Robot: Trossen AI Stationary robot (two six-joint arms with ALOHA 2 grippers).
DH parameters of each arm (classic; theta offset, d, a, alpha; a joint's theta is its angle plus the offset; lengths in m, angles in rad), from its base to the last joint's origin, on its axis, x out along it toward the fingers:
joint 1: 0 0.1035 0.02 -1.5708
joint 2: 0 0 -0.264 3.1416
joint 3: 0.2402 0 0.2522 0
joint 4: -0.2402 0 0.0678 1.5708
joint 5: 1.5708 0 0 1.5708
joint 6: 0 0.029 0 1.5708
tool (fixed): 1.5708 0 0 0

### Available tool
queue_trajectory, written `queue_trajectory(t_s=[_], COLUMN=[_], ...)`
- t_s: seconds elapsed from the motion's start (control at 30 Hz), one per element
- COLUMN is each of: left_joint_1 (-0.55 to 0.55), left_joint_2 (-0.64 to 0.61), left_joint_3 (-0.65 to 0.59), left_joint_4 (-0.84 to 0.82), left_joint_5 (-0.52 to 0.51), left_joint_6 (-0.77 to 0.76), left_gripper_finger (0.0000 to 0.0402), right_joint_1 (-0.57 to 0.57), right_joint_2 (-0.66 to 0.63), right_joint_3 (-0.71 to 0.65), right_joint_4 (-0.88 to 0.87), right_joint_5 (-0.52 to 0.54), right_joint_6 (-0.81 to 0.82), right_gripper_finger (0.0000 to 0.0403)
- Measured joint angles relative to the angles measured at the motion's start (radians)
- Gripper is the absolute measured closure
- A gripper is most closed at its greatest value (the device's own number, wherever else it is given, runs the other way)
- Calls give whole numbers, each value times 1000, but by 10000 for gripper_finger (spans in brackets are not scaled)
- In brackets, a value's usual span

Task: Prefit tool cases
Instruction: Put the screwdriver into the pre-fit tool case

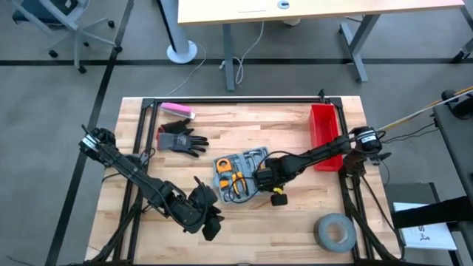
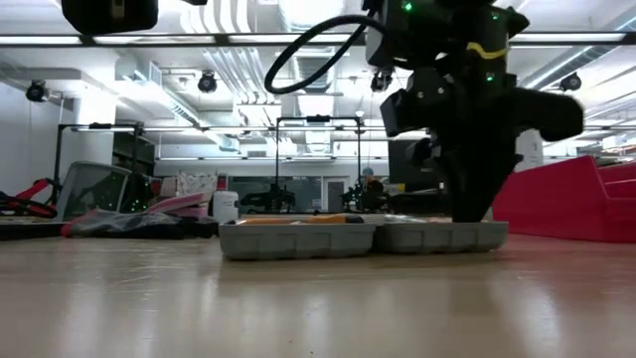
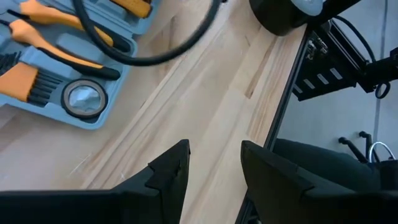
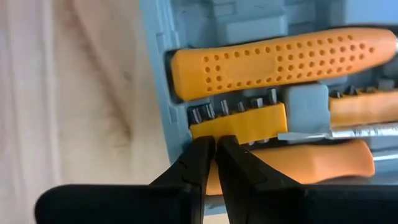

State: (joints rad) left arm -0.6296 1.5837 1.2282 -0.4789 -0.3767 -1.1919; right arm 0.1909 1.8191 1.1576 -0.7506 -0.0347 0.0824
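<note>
My two arms are dark and jointed, looped with black cable; the right tool [image 4: 209, 163] has tapered black fingers [image 4: 186, 171].

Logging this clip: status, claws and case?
Right claw shut, tips at the orange bit holder in the open tool case. Left claw open, empty, parked beside. Nothing blocking.

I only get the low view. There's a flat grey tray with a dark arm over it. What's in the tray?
Observer: It's an open case holding orange-handled tools.
Operator: What is that arm doing?
Observer: The right gripper, shut, has its tips at an orange bit holder in the case.
Operator: And the other arm?
Observer: The left gripper hangs open over bare table near the case, holding nothing.
</note>
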Motion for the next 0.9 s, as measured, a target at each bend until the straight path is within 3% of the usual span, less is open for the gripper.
queue_trajectory(t_s=[0.67, 0.9], left_joint_1=[-4, -7], left_joint_2=[0, 0], left_joint_3=[0, 0], left_joint_4=[4, 7], left_joint_5=[22, 22], left_joint_6=[22, 23], left_gripper_finger=[249, 249], right_joint_1=[157, 152], right_joint_2=[4, -7], right_joint_3=[36, 100], right_joint_4=[167, 126], right_joint_5=[-60, 42], right_joint_6=[170, 72], right_gripper_finger=[385, 385])
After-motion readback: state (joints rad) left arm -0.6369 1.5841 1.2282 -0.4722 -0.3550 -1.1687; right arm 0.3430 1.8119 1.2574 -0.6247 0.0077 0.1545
